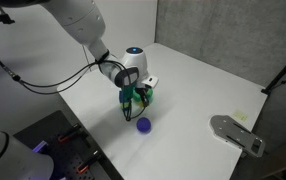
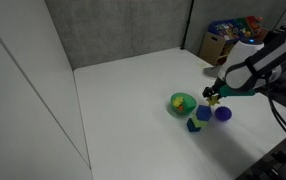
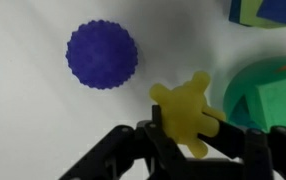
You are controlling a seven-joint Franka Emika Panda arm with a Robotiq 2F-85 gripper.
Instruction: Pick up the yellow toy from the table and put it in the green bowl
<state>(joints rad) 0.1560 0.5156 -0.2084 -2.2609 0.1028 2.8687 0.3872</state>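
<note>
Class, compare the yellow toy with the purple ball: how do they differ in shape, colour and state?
The yellow toy is irregular with stubby arms; the purple ball is round and bumpy. The yellow toy sits between the fingers of the gripper; the purple ball lies free on the table. Both are similarly small.

White counter [image 2: 123, 100] carries green bowl [image 2: 181, 103], purple ball [image 2: 223, 114], blue block [image 2: 203, 115]; grey flat object [image 1: 237, 134] near edge.
</note>
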